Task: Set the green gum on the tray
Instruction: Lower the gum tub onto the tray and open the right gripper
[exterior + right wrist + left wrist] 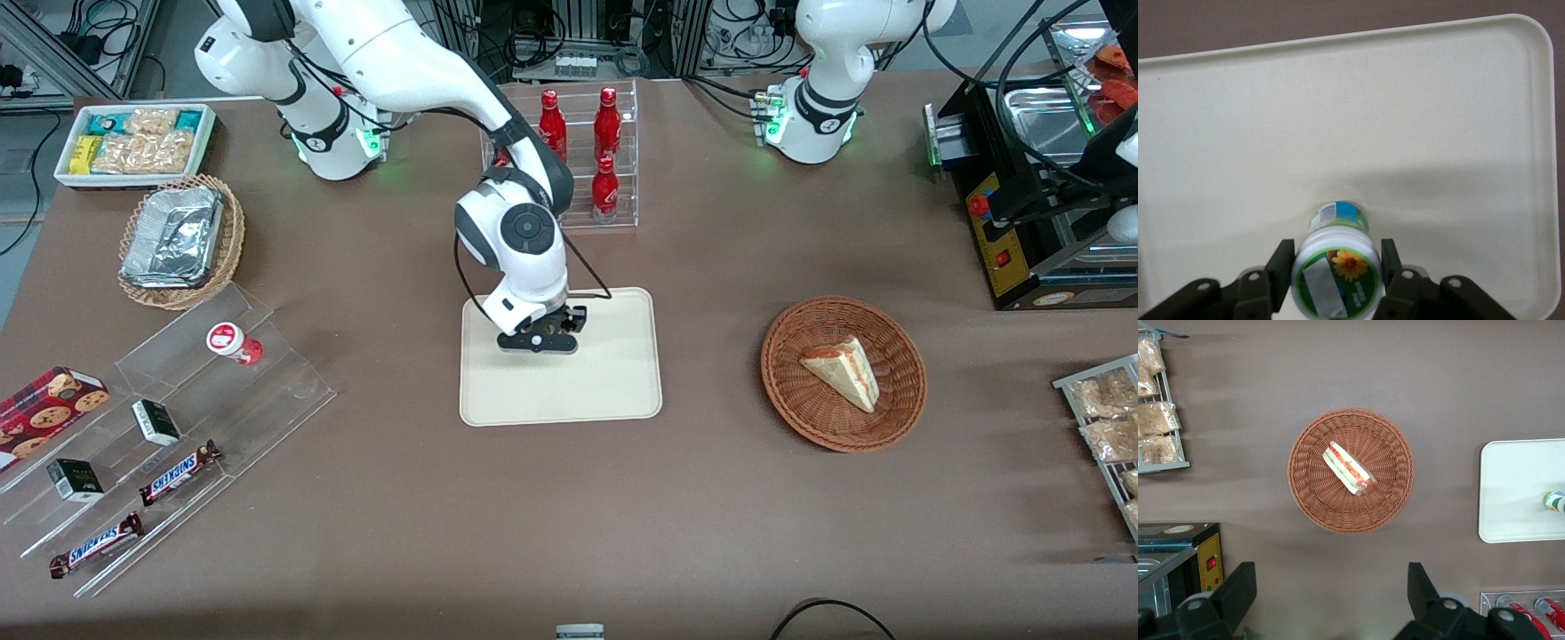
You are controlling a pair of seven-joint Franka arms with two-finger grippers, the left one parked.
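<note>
The green gum [1336, 279], a small bottle with a white lid bearing a green and yellow flower mark, stands upright on the cream-beige tray [1338, 100]. My right gripper [1337, 259] is shut on the green gum, one dark finger against each side of the lid. In the front view the gripper [538, 342] hangs low over the tray [605, 382], at the part farther from the camera, and hides the bottle. The left wrist view shows the gum [1555, 501] on the tray [1518, 487].
A clear rack of red cola bottles [597, 151] stands farther from the camera than the tray. A wicker basket [898, 356] with a sandwich lies toward the parked arm's end. Toward the working arm's end are an acrylic stand with a red-lidded bottle [233, 341] and a foil tray [175, 238].
</note>
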